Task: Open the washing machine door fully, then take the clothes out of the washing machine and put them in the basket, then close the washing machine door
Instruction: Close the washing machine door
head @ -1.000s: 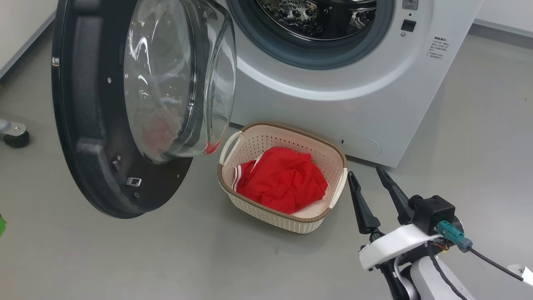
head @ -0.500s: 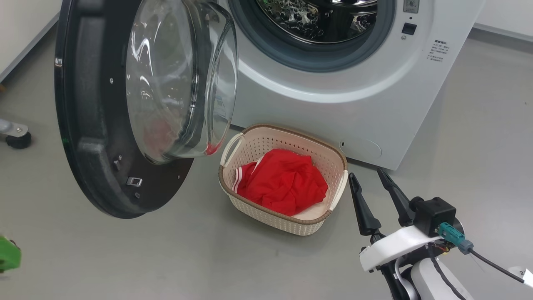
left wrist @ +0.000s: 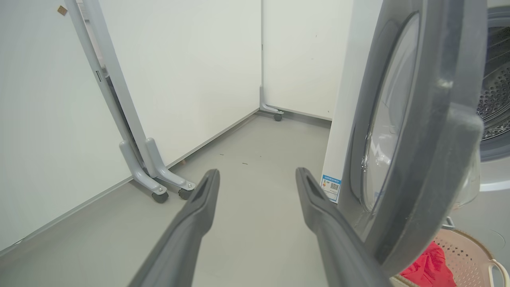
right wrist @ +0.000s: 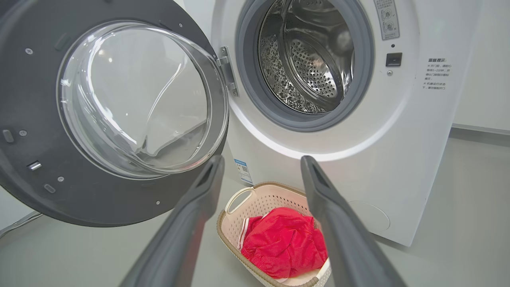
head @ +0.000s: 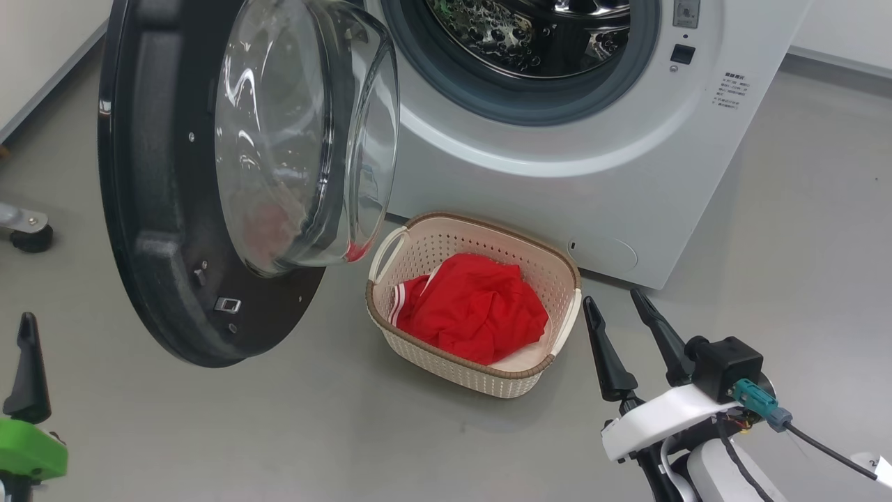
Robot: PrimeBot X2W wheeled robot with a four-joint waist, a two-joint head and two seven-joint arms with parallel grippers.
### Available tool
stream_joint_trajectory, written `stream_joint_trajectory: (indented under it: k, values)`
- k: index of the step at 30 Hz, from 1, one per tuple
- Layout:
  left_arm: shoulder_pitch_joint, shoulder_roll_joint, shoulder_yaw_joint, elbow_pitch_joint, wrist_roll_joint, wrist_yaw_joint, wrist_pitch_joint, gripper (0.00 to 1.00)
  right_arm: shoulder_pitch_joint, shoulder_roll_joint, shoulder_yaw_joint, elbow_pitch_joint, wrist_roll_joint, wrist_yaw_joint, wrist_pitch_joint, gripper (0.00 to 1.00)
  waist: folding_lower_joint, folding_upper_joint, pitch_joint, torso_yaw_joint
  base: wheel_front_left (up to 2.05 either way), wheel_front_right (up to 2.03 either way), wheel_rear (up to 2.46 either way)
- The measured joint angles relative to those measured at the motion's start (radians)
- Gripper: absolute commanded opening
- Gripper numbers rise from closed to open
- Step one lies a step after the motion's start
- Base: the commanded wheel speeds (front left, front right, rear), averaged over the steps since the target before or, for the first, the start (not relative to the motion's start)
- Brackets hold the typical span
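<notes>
Standing edge-on just right of the released left tool (left wrist: pixel 257 172), the washing machine door (left wrist: pixel 430 119) is judged nearer it than the equally spread right tool (right wrist: pixel 261 159).

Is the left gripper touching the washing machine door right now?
Apart. The left gripper is open; in the head view its finger stands clear of the washing machine door, with bare floor between them.
</notes>
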Motion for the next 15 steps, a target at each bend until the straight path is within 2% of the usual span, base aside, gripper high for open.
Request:
stream_joint_trajectory:
  k: [15]
  values:
    - [0.018,-0.001,-0.029,0.040,0.014,0.000,-0.067,1.00,0.004,0.001,0.000,-0.004,0.001,0.000,0.000,1.00,0.0000,0.0000,-0.004,-0.006,0.00,0.00,0.00]
